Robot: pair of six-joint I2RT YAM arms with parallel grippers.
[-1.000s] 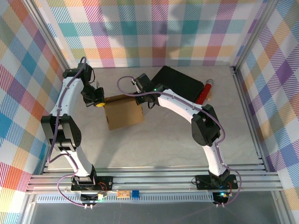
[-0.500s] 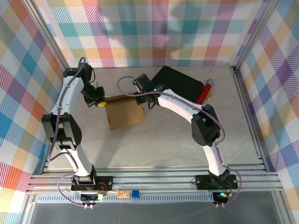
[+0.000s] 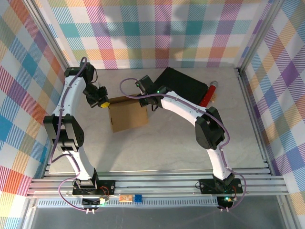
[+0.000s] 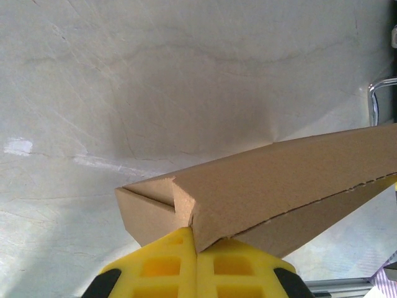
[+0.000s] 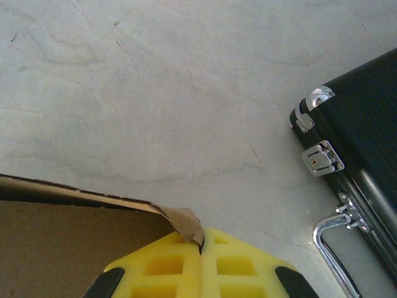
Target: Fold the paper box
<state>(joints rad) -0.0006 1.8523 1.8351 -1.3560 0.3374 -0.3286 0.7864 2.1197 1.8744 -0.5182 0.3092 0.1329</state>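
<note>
Left tool (image 4: 197,241) clamped on left corner of paper box (image 3: 127,114); right tool (image 5: 202,241) pinching its far right corner; black case (image 3: 187,86) behind on worktop (image 3: 167,143).

The paper box (image 3: 127,116) is plain brown cardboard, unprinted. The worktop (image 3: 167,148) is pale grey-white with faint marble veining. The left fingers (image 4: 162,268) and right fingers (image 5: 164,268) are bright yellow, black at the base. The hard case (image 3: 188,86) is black, its latches (image 5: 321,158) shiny silver. The left arm (image 3: 66,102) and right arm (image 3: 183,109) are white with black joints and purple cables (image 3: 122,87). The walls (image 3: 157,33) carry a pastel plaid of teal, pink, yellow, orange and purple. A cylinder (image 3: 208,95) is red.
</note>
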